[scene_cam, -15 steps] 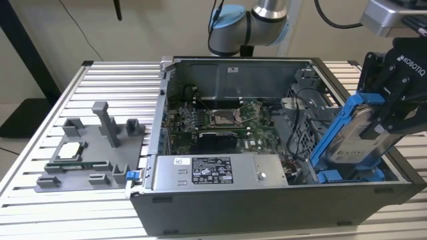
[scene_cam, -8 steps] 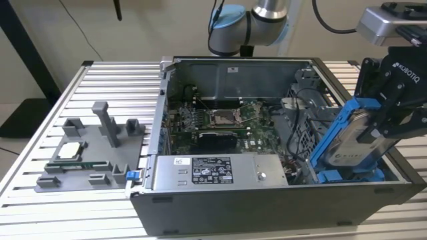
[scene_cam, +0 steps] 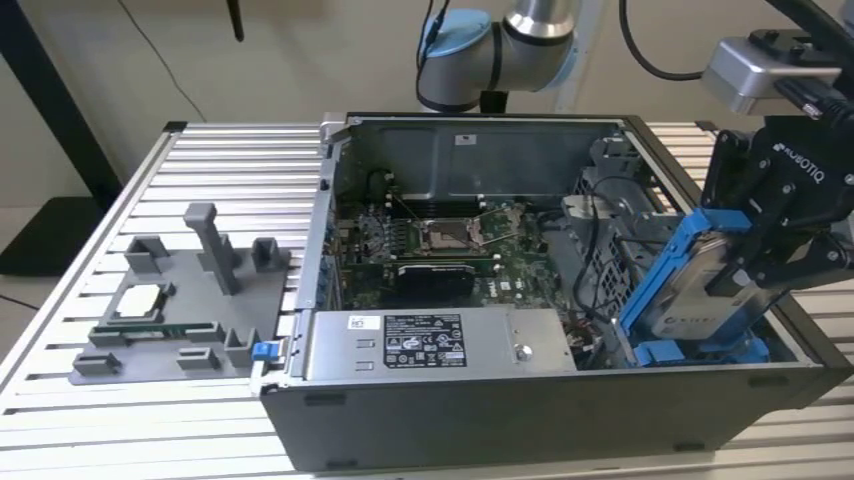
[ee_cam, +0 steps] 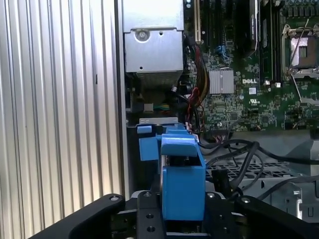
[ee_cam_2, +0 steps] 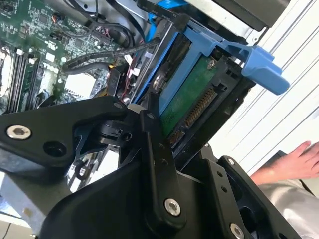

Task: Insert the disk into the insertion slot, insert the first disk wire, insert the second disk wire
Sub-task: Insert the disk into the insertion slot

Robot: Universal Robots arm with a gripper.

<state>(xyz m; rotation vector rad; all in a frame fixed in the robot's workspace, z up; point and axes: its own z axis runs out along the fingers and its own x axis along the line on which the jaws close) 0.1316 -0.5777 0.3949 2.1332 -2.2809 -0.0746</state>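
The disk, silver-grey in a bright blue carrier frame, stands tilted on end at the exterior view's right of the open computer case. My gripper is shut on its upper part. Its lower end sits down in the case by the blue fittings of the insertion slot. In the second wrist view the disk's green circuit board and connector show between my black fingers. In the first wrist view the blue carrier sits in my gripper, beside the perforated grey cage. Black wires lie loose over the cage.
The silver power-supply box lies along the case's front, the motherboard behind it. A grey fixture with parts stands on the slatted table at the exterior view's left. A person's hand rests by the case.
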